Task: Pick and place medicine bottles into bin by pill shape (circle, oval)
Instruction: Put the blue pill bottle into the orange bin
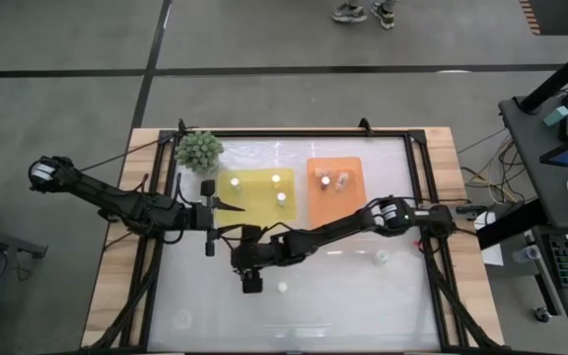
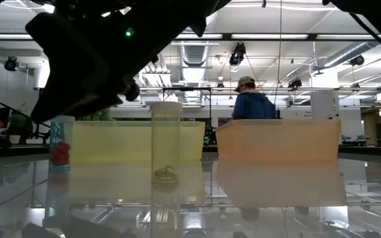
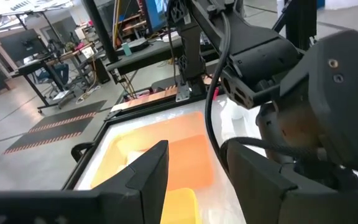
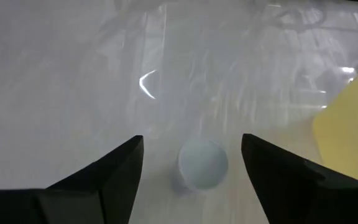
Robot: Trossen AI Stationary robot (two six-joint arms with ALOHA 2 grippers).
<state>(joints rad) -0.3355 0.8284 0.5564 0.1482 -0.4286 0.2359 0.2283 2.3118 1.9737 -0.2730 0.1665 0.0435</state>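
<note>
My right gripper [image 1: 251, 278] hangs open over the table's middle, in front of the yellow tray [image 1: 254, 202]. In the right wrist view [image 4: 191, 138] a white-capped medicine bottle [image 4: 202, 165] stands upright below and between its fingers, untouched. My left gripper [image 1: 211, 219] is open and empty at the yellow tray's left edge, high above the table. It also shows open in the left wrist view [image 3: 197, 186]. Bottles stand in the yellow tray [image 1: 281, 197] and in the orange tray [image 1: 343, 180]. In the low view two bottles stand upright on the table.
Loose bottles stand on the table at the right [image 1: 381, 258] and near my right gripper [image 1: 239, 258]. A green spiky plant [image 1: 198, 150] sits at the far left corner. A bottle with red pills [image 2: 61, 142] shows at the left of the low view. A person [image 2: 253, 102] stands beyond the table.
</note>
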